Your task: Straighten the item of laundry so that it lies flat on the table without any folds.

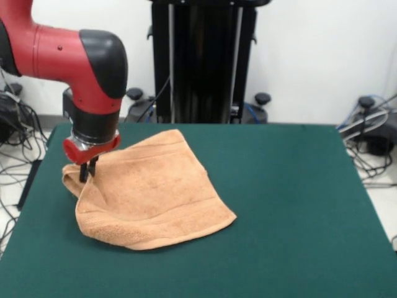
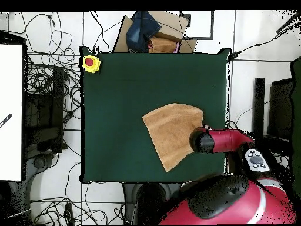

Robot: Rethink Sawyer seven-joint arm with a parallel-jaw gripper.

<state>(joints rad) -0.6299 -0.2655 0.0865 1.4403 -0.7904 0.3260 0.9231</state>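
The item of laundry [image 1: 152, 192] is a peach-orange terry towel lying on the left half of the green table [image 1: 298, 205]. It is spread out but skewed, and its left corner is bunched and raised. My gripper [image 1: 87, 172] comes down from the red arm onto that raised left corner, its black fingers close together and pinching the cloth. From overhead the item of laundry [image 2: 172, 132] lies right of the middle of the table [image 2: 117, 88]. The arm's head covers its right edge and hides the gripper.
A yellow box with a red button [image 2: 90, 63] sits on the table's top-left corner in the overhead view. Cardboard and a blue cloth [image 2: 150, 29] lie beyond the table's top edge. Cables run over the floor on both sides.
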